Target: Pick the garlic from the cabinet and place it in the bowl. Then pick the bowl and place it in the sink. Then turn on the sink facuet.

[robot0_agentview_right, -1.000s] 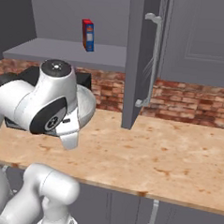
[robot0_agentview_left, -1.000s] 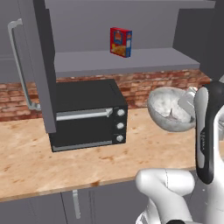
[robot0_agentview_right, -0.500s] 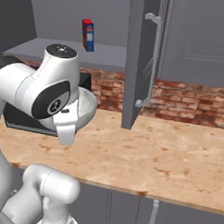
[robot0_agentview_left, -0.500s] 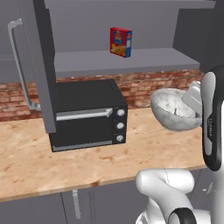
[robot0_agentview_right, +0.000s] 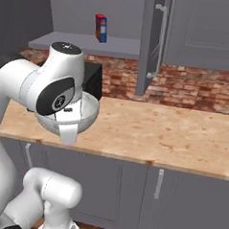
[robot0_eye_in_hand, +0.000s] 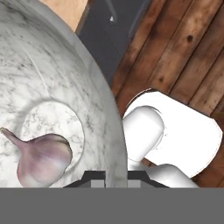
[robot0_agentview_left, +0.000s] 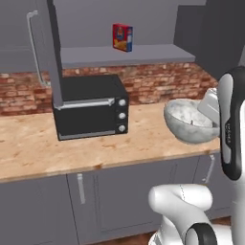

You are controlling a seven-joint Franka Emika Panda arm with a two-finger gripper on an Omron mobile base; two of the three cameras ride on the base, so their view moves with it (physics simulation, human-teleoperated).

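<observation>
My gripper is shut on the rim of the white-grey marble bowl, one finger inside and one outside. The whitish-pink garlic lies in the bottom of the bowl, stem tip pointing left. The bowl hangs in the air at the counter's front edge, beside my upright forearm; seen from the right it sits under my big wrist joint. The cabinet shelf stands above with its door swung open. Sink and faucet are out of view.
A black toaster oven stands on the wooden counter under the shelf. A red-and-blue box is on the shelf. The other door with its bar handle hangs open. Brick wall behind; wooden floor below the bowl.
The whole picture has shifted: the camera has backed away from the counter, so the lower cabinet fronts now show. The bowl stays held in my gripper.
</observation>
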